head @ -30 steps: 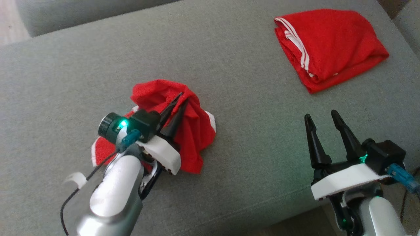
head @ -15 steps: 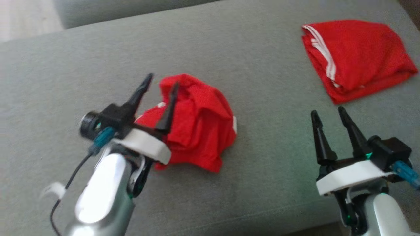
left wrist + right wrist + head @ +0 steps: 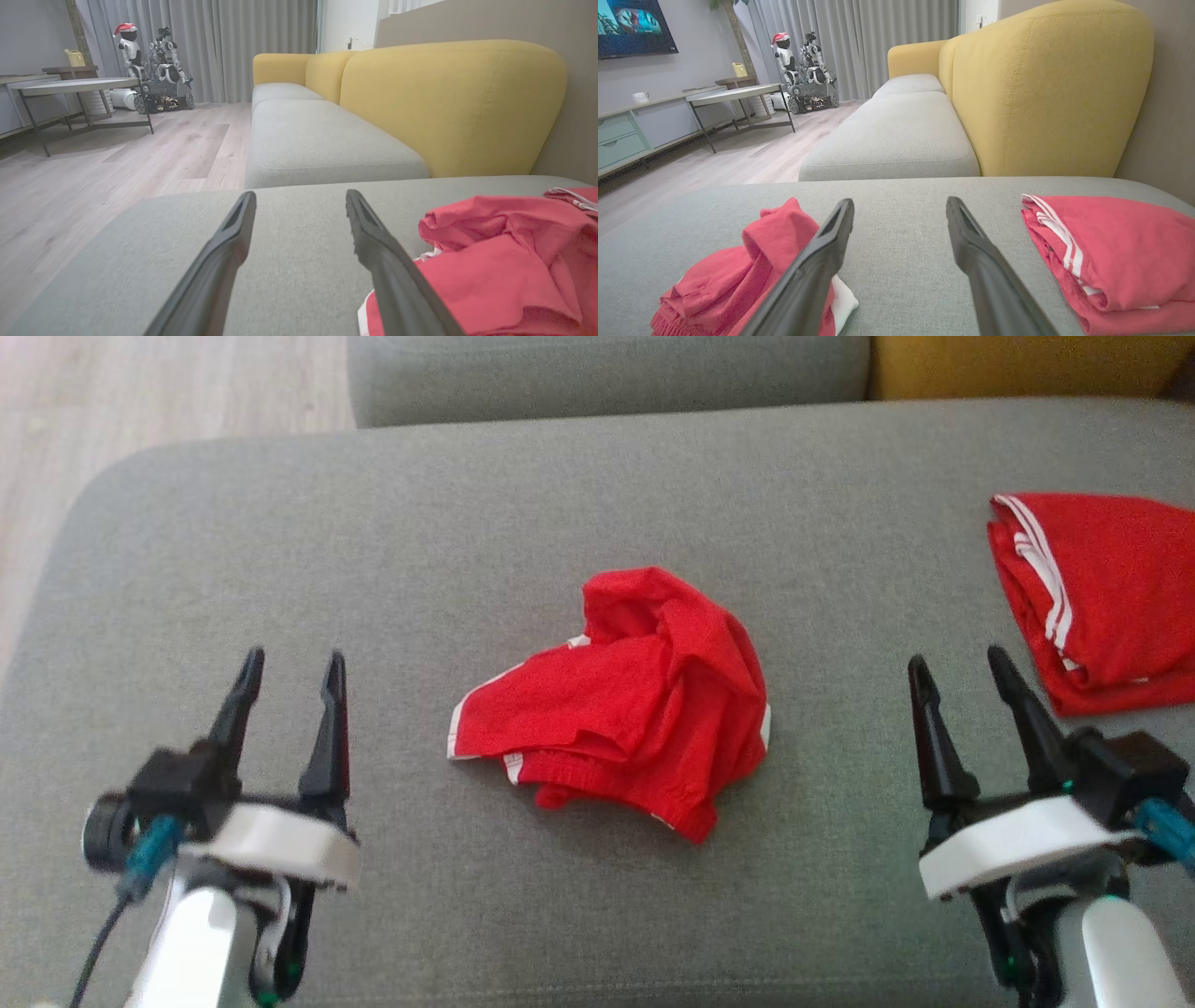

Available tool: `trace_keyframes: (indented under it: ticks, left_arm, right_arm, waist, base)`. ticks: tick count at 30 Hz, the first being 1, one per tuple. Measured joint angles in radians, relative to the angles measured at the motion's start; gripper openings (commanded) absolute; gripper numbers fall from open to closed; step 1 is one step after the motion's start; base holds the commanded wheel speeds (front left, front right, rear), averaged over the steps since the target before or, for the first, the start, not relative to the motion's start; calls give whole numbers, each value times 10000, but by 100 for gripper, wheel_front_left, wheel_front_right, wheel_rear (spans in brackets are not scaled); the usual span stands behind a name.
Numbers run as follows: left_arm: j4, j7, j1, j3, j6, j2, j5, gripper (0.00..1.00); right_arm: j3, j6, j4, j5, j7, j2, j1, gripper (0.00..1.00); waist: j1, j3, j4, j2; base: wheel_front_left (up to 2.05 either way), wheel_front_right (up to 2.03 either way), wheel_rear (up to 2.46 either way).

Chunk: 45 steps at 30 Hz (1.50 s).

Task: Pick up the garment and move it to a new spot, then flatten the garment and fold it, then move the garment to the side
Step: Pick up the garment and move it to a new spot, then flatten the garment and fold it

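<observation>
Garment [image 3: 625,700], red with white trim, lies in a crumpled heap near the middle of the grey sofa cushion [image 3: 467,504], between the 2 grippers and touching neither. Its cloth is bunched into thick folds that rise to a hump at the far side. A flatter panel spreads toward the robot's left, and a gathered hem runs along the near edge.

The left gripper [image 3: 293,660] hovers over bare cushion to the left of the heap, its 2 dark fingers spread wide with nothing between them. In the left wrist view the left gripper [image 3: 300,195] points across the cushion, and the garment [image 3: 504,261] sits just beside its right-hand finger.

The right gripper [image 3: 959,659] hangs to the right of the heap, its fingers likewise parted wide and empty. The right wrist view shows the right gripper [image 3: 900,201] over grey fabric, with the garment [image 3: 752,261] at lower left.

A second red garment [image 3: 1102,597] with 2 white stripes lies folded at the cushion's right end, well apart from the heap. It also shows at the right of the right wrist view [image 3: 1120,252]. A yellow backrest [image 3: 448,102] stands behind the cushion.
</observation>
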Motion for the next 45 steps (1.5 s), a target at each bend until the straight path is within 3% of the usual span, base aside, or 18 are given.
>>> trace_keyframes:
  ticks: [15,45]
  left_arm:
    - [-763,451,1605,-186,119,259,-178,100]
    - [-903,662,1831,-257,270,343,-454,100]
  right_arm:
    - [-44,0,-113,-148,291,4,986,100]
    - [8,0,-221,-69,566,10,1128,100]
  waist:
    - [0,-959,225,0]
    - [0,-1062,363,0]
  base:
    - [0,0,0]
    - [0,0,0]
